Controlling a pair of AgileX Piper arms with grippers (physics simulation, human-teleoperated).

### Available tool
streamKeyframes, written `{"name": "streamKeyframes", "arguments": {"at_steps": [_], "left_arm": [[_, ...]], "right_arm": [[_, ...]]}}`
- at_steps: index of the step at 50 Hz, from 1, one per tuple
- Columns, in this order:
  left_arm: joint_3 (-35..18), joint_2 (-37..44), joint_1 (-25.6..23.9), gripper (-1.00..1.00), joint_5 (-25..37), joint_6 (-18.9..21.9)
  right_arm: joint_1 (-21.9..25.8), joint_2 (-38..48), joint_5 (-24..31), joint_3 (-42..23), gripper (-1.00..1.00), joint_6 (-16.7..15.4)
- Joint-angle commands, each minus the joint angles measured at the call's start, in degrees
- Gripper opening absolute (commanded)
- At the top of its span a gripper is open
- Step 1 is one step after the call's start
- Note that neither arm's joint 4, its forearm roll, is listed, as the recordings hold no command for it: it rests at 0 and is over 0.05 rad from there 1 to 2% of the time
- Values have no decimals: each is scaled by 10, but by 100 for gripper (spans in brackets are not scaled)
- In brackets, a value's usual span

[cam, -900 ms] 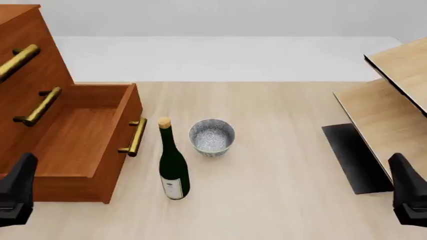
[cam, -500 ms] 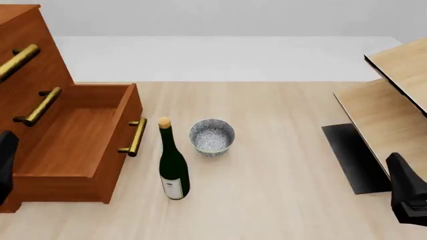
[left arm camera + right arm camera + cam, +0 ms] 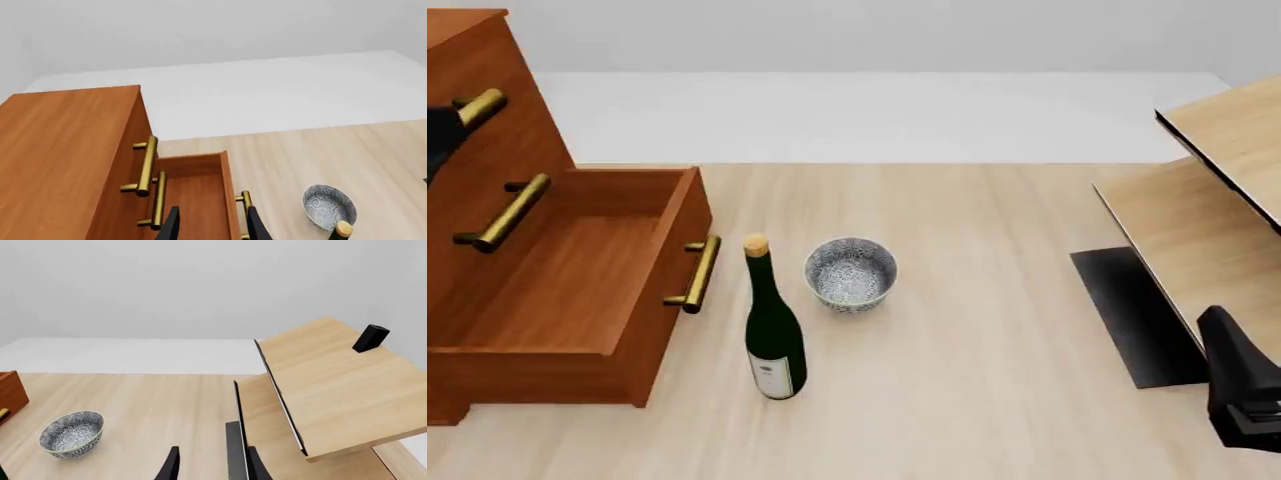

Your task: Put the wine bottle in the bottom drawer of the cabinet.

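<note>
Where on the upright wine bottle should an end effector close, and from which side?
Probably on the wine bottle at its straight lower body, closing horizontally from the near side. It stands upright; the bottom drawer crowds its left and the bowl its far right.
</note>
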Motion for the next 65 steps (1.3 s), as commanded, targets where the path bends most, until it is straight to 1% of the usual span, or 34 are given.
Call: {"name": "streamKeyframes", "arguments": {"at_steps": [1,2,4,5,6,8,10,11,12,14,15,16,18,22,24,26,28,30,33,34,36,38,40,41,42,43,49,56,58,60,65], "left_arm": [[-130,115,-11,100,100,16],[-139,129,-2,100,108,10],[-149,143,-8,100,118,21],[-157,153,-13,100,127,13],[-163,171,-15,100,141,-4],[-177,175,-31,100,152,-3],[-190,196,-22,100,168,-8],[-194,198,-25,100,171,-6],[-195,200,-36,100,176,8],[-198,215,-25,100,189,1],[-200,216,-30,100,193,10],[-208,219,-29,100,198,-2],[-212,222,-28,100,203,11],[-217,226,-25,100,211,15],[-212,227,-26,100,212,20],[-210,232,-20,100,210,14],[-201,233,-16,100,203,22],[-194,235,-20,100,203,16],[-182,233,-20,100,192,24],[-172,235,-23,100,192,35],[-164,235,-21,100,182,22],[-153,234,-25,100,178,27],[-147,237,-23,100,172,19],[-143,236,-22,100,169,23],[-135,235,-20,100,164,37],[-130,238,-17,100,161,30],[-97,248,-11,100,129,40],[-75,259,-1,100,104,39],[-71,259,-3,100,102,31],[-65,257,-4,100,97,33],[-48,255,-13,100,88,21]], "right_arm": [[0,-1,1,0,100,-3],[0,0,1,0,100,-3],[-1,0,0,0,100,-3],[-1,0,1,0,100,-3],[-1,-2,2,0,100,-4],[1,-4,4,0,100,-6],[2,0,0,0,100,-8],[2,2,-1,0,100,-8],[1,3,-2,0,100,-8],[1,1,0,0,100,-8],[2,0,1,0,100,-9],[2,0,1,0,100,-9],[2,1,1,0,100,-9],[3,3,0,0,100,-9],[4,2,1,0,100,-9],[5,1,3,0,100,-10],[6,0,4,0,100,-10],[6,1,3,0,100,-10],[7,3,1,0,100,-10],[8,4,1,0,100,-10],[8,5,0,0,100,-12],[8,3,2,0,100,-12],[8,3,2,0,100,-12],[9,3,2,0,100,-13],[9,4,1,0,100,-13],[10,4,1,0,100,-13],[13,11,-5,0,100,-15],[13,13,-6,0,100,-16],[13,13,-5,0,100,-16],[14,11,-4,0,100,-17],[14,11,-4,0,100,-17]]}}
